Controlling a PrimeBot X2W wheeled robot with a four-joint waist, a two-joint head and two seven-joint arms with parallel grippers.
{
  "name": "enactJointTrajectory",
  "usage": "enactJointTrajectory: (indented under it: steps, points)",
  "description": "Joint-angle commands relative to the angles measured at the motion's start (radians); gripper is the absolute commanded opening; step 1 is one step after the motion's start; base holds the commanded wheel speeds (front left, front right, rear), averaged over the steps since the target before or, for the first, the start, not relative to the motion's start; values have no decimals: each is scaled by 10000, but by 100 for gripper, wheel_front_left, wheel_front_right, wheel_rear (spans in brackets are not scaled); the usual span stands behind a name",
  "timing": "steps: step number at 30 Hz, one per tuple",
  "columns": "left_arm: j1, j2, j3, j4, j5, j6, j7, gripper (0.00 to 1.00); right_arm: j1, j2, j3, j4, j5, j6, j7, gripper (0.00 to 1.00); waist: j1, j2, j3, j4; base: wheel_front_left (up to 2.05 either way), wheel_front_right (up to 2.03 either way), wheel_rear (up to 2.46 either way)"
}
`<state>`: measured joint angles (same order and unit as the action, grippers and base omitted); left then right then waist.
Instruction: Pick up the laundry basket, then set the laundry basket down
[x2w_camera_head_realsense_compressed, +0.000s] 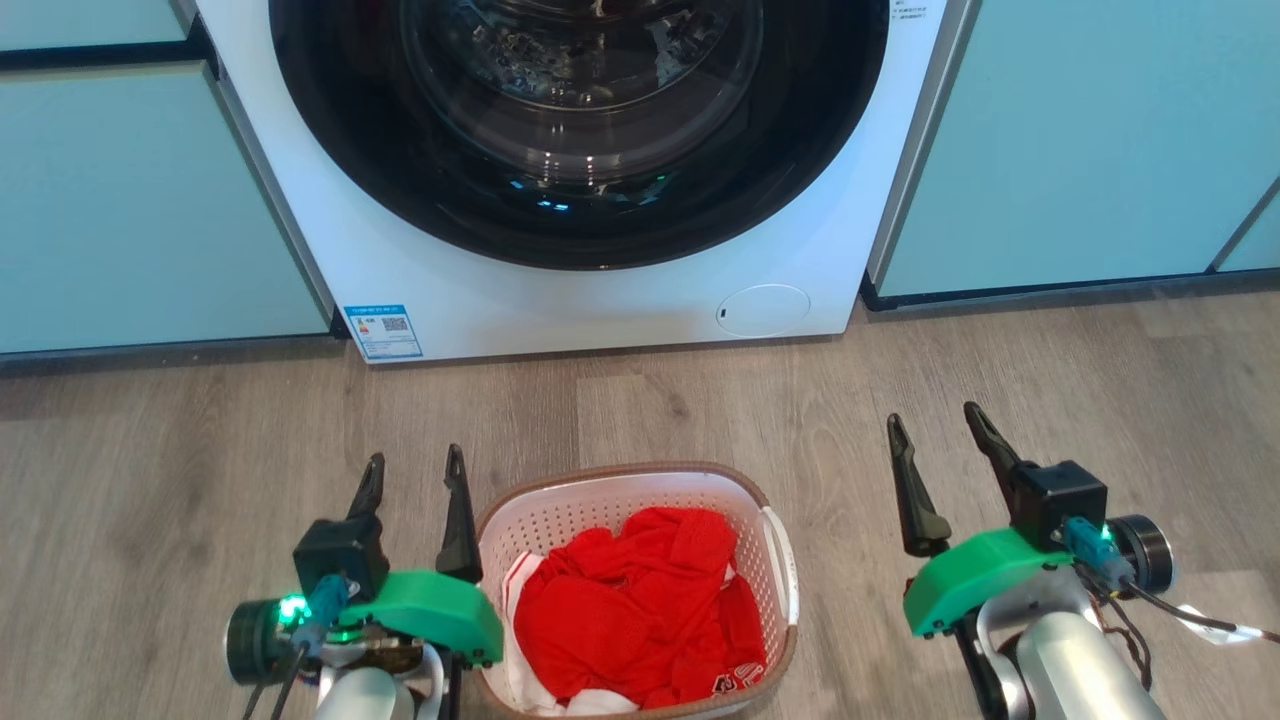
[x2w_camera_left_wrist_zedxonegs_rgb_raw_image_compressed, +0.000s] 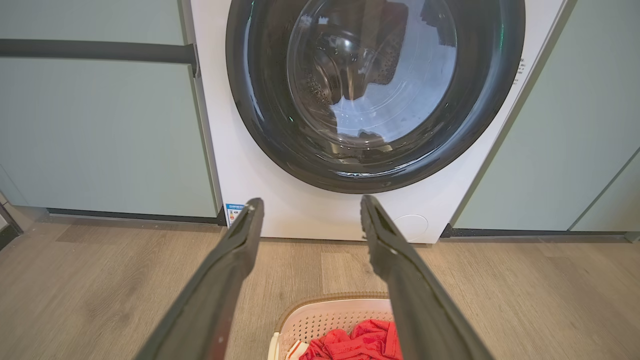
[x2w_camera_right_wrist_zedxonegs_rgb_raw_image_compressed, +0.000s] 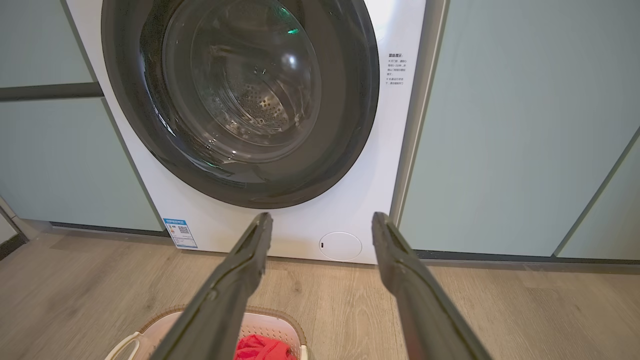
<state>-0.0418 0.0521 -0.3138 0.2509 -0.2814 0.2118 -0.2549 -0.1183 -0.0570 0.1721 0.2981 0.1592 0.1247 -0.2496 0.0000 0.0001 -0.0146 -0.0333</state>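
Basket (x2w_camera_head_realsense_compressed: 580, 515) is sitting on floor (x2w_camera_head_realsense_compressed: 700, 400) before washer (x2w_camera_head_realsense_compressed: 600, 290), holding red clothes (x2w_camera_head_realsense_compressed: 640, 590), between left claw (x2w_camera_head_realsense_compressed: 415, 457) and right claw (x2w_camera_head_realsense_compressed: 932, 415), both gaping wide. Probably light and stiff; side handles (x2w_camera_head_realsense_compressed: 787, 560) are offering best hold.

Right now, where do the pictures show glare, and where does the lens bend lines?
Head view: even light, sharp; small glints on the door glass of the washing machine. Left wrist view: a large pale reflection on the glass; the machine's sides lean outward. Right wrist view: a small bright glint and a green speck on the glass.
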Motion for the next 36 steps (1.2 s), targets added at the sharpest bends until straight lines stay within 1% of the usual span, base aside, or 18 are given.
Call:
enactJointTrajectory:
  steps: [1, 8, 9, 11, 21, 29, 36]
  points:
    - [-553, -18, 290, -279, 78, 63, -68, 100, -468, 67, 241, -303, 23, 60, -122, 100, 0, -1, 2, 2, 0, 0, 0]
    - [-561, -18, 310, -370, 134, 275, -68, 100, -467, 68, 235, -312, 6, 60, -122, 100, 0, -1, 23, 22, 0, 0, 0]
    - [-535, -18, 303, -328, -139, 168, -68, 100, -471, 68, 239, -307, 7, 60, -122, 100, 0, -1, 24, 22, 0, 0, 0]
    - [-574, -18, 327, -295, -152, 114, -68, 100, -476, 68, 245, -294, 7, 60, -122, 100, 0, -1, 28, 28, 0, 0, 0]
    - [-590, -18, 335, -112, -361, -57, -68, 100, -494, 68, 269, -272, 24, 60, -122, 100, 0, -1, 35, -20, 0, 0, 0]
    - [-610, -18, 330, -83, -368, -107, -69, 100, -493, 68, 305, -281, 47, 60, -122, 100, 0, -1, 124, -73, 0, 0, 0]
    - [-741, -18, 287, 11, -550, -228, -69, 100, -589, 68, 190, -184, 66, 60, -122, 100, 0, -1, 716, -178, 0, 0, 0]
